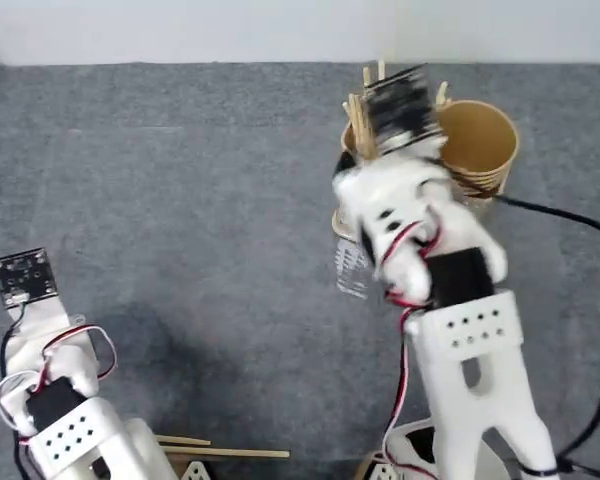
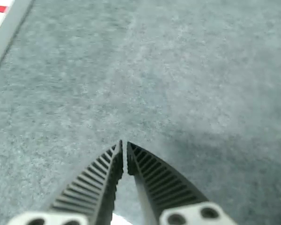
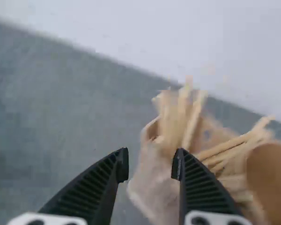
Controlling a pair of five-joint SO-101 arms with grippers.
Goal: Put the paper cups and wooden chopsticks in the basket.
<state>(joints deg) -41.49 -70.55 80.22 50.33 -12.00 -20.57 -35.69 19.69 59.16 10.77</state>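
Nearest you, at the near edge of the grey felt surface (image 1: 180, 200), two loose wooden chopsticks (image 1: 225, 452) lie flat between the two arm bases, close to the left arm's base. Your left gripper (image 2: 124, 146) hangs low over bare felt at the near left. Its fingers are together, with only a hairline gap at the tips and nothing between them.

Farther back on the right, your right arm is extended toward the far edge. Your right gripper (image 3: 151, 157) has its fingers apart, and the pale tan basket (image 3: 150, 192) shows in the gap beyond them. The blur keeps you from telling whether they touch it. A bundle of wooden chopsticks (image 3: 182, 112) stands upright in that basket. Just to its right is a stack of brown paper cups (image 1: 480, 140), close to the white wall. You cannot tell whether the cups sit inside the basket or beside it.
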